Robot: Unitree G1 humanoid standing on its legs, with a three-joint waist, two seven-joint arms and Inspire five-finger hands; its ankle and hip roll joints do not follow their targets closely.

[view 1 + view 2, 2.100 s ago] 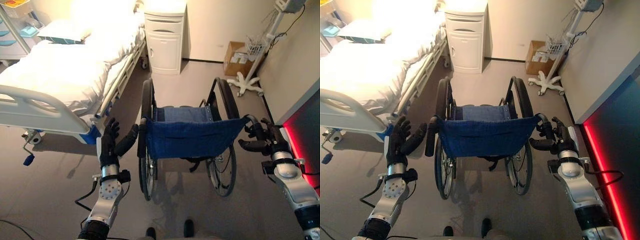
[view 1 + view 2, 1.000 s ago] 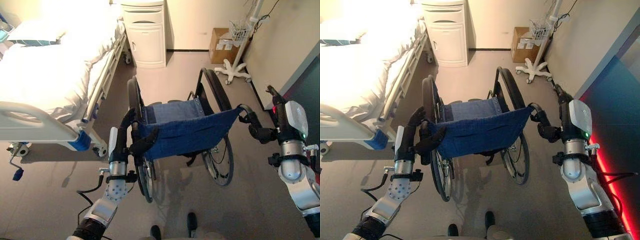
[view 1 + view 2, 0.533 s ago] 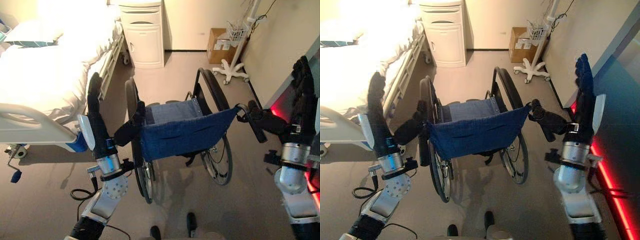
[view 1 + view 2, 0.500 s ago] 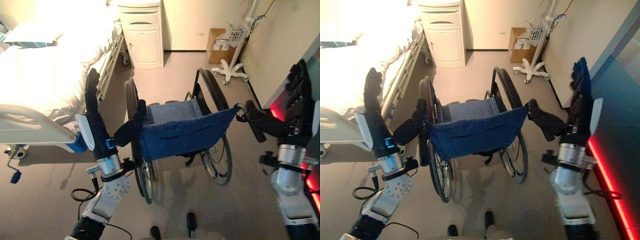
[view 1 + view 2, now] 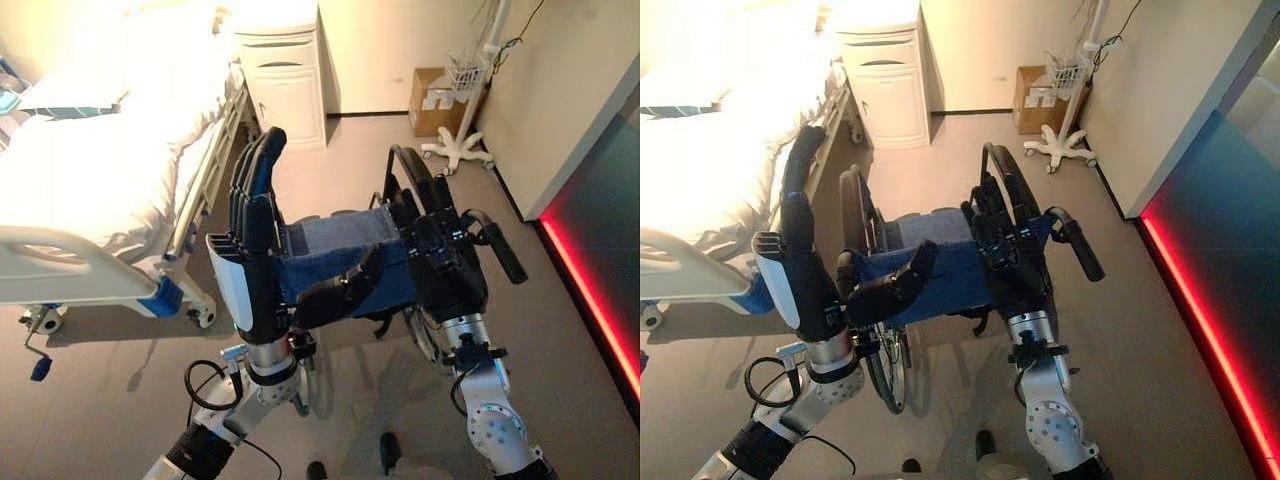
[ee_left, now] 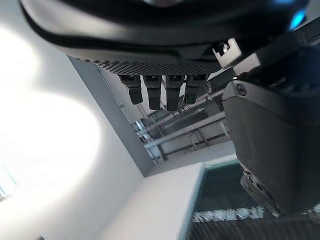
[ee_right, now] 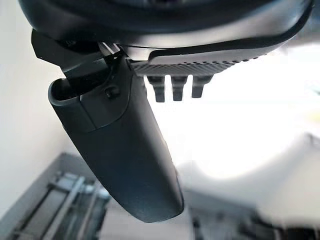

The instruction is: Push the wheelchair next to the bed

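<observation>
Both the left hand (image 5: pixel 255 225) and right hand (image 5: pixel 440 250) are raised with fingers straight, off the wheelchair (image 5: pixel 940 265); unheld, it may roll astray short of the bed (image 5: pixel 100 170)

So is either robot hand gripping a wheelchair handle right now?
No, the left hand and right hand are raised open, off the wheelchair.

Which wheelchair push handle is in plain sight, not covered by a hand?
The push handle on the wheelchair's wall side, right of the right hand. The bed-side one sits behind the raised left hand.
</observation>
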